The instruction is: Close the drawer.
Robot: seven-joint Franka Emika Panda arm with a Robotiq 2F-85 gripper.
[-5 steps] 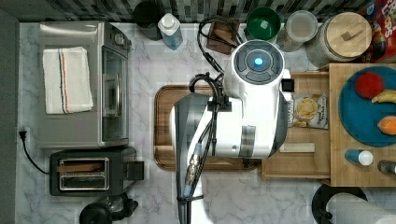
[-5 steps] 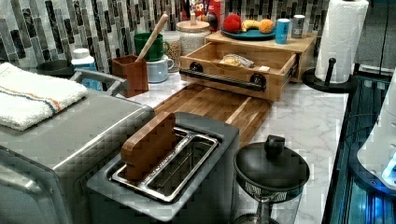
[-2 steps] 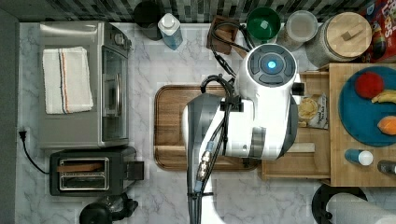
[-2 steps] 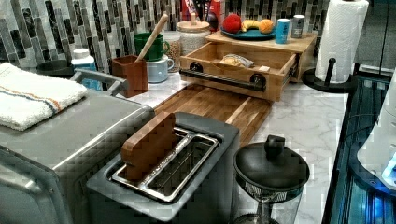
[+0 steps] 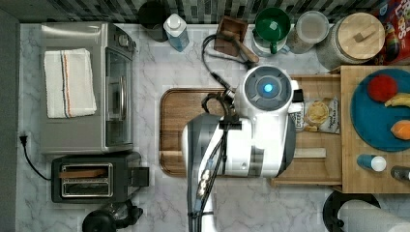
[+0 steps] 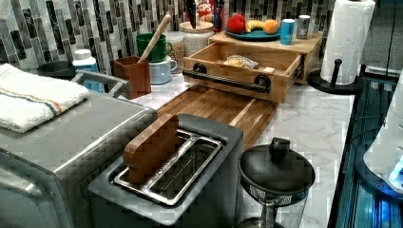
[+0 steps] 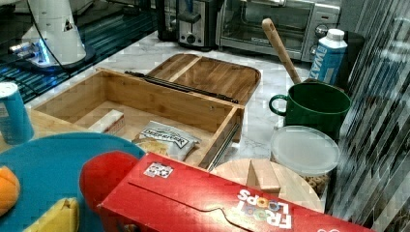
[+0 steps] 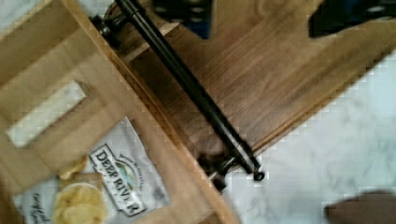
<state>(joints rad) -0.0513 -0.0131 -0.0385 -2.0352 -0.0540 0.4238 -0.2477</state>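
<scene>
The drawer (image 5: 319, 169) is a shallow light-wood box, pulled out at the top view's right from under a wooden slab. It also shows from the side (image 6: 214, 66) and from behind (image 7: 145, 99). Inside lie a chips bag (image 5: 316, 115) and a small white box (image 5: 309, 153). A black bar handle (image 8: 196, 93) runs along its front (image 6: 223, 81). My white arm (image 5: 266, 125) hangs over the drawer's front edge and the brown cutting board (image 5: 179, 121). In the wrist view my gripper (image 8: 268, 16) is open above the board (image 8: 280, 74), just outside the handle, holding nothing.
The slab over the drawer carries a blue plate (image 5: 377, 111) with fruit and small cans. A green mug (image 5: 271, 24), jars, a wooden utensil holder (image 5: 232, 30) and a bottle line the tiled wall. A toaster oven (image 5: 87, 87) and toaster (image 5: 92, 176) stand at the top view's left.
My arm has stayed over the cutting board and the drawer's front edge. The drawer itself has not moved.
</scene>
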